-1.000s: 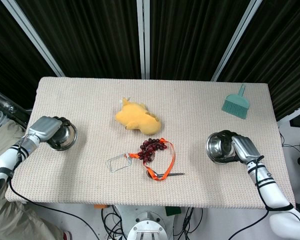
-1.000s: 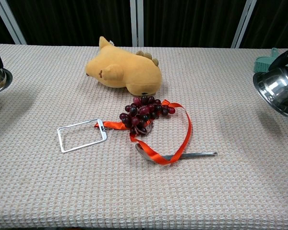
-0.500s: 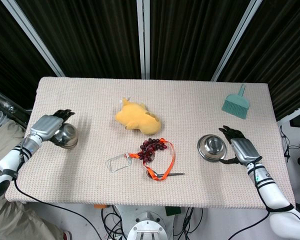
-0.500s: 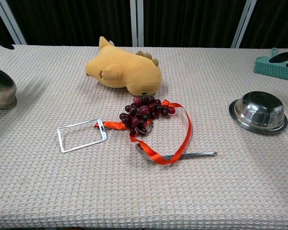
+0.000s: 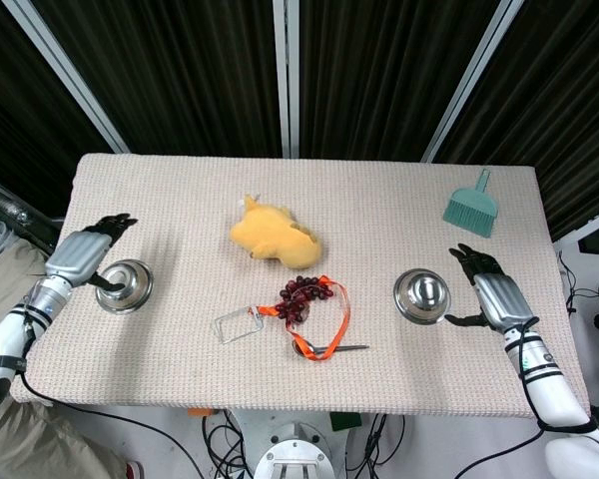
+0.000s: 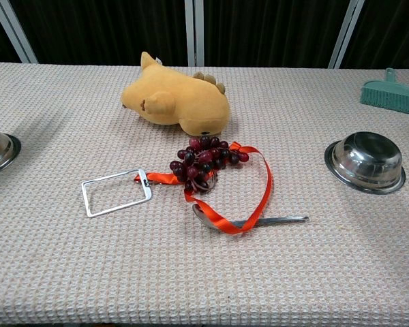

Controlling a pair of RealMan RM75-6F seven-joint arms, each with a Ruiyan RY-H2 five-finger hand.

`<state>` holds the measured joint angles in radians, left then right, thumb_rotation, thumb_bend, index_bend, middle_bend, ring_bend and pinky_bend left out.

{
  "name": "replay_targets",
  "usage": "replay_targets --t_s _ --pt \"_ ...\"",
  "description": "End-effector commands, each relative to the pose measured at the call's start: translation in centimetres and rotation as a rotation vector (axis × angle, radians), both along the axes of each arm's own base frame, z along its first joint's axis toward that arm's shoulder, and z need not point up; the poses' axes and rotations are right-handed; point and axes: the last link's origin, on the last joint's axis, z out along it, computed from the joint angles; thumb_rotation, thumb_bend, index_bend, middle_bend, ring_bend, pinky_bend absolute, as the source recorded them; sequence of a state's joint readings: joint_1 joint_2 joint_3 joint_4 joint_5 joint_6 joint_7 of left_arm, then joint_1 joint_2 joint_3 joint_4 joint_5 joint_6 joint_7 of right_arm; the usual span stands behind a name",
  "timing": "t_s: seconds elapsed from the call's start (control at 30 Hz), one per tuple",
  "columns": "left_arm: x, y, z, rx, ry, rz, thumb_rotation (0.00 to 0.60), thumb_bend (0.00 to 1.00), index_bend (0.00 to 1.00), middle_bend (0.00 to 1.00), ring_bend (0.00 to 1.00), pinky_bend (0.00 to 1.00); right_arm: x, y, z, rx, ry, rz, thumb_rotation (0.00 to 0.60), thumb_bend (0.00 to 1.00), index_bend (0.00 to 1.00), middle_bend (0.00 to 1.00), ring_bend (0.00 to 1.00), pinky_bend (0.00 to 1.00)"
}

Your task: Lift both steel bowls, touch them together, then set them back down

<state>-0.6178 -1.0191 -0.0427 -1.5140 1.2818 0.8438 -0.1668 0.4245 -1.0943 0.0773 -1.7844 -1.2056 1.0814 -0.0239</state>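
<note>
Beside the left hand (image 5: 78,255), just to its inner side, the left bowl (image 5: 124,285) sits upside down on the table (image 5: 399,215); the hand holds nothing, its fingers spread and apart from the rim as far as the overhead angle lets me judge. The right hand (image 5: 493,292) is likewise released, fingers splayed, with the right bowl (image 5: 423,295) just beside it toward the middle of the table, also base-up.

Both bowls rest flat on the cloth with neither hand on them, so the step reads as the setting-down end of the task, or else the moment before a grasp; these pictures alone do not settle which. If a lift is wanted, each hand must close in on its bowl's rim and get fingers under the flared edge, which lies flush with the cloth.

Only the head view shows the hands and arms. The chest view shows neither hand, and cuts the left bowl at its edge, but gives the right bowl's dome and lip plainly. Between the bowls, well apart from both hands, lie a plush toy (image 5: 275,238), grapes (image 5: 303,294) with an orange ribbon (image 5: 343,312), a spoon (image 5: 324,348) and a wire frame (image 5: 239,325); a teal brush (image 5: 471,208) lies beyond the right hand.
</note>
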Motion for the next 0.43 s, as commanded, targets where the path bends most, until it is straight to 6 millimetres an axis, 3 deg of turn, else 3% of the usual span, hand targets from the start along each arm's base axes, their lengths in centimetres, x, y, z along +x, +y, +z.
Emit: replay_targets --t_s 0.03,0.2,0.3,0.43 --pt "-0.7 -3.1 1.6 0.145 -0.023 0.001 0.600 0.00 0.00 0.00 0.00 0.17 -0.5 2.0 0.0 -0.055 0.067 0.015 0.600 0.02 0.00 0.00 0.00 0.00" --pt "-1.4 -8.8 0.7 0.392 -0.078 0.034 0.600 0.00 0.00 0.00 0.00 0.15 -1.5 5.3 -1.7 -0.263 0.009 -0.006 0.600 0.05 0.00 0.00 0.00 0.00" --pt "-2.0 -11.4 -0.8 0.437 -0.062 0.060 0.600 0.00 0.00 0.00 0.00 0.14 -2.4 6.6 -2.8 -0.317 -0.005 -0.030 0.600 0.06 0.00 0.00 0.00 0.00" --pt "-2.5 -13.5 -1.9 0.447 -0.048 0.090 0.600 0.00 0.00 0.00 0.00 0.13 -3.0 7.2 -3.4 -0.320 0.011 -0.051 0.600 0.07 0.00 0.00 0.00 0.00"
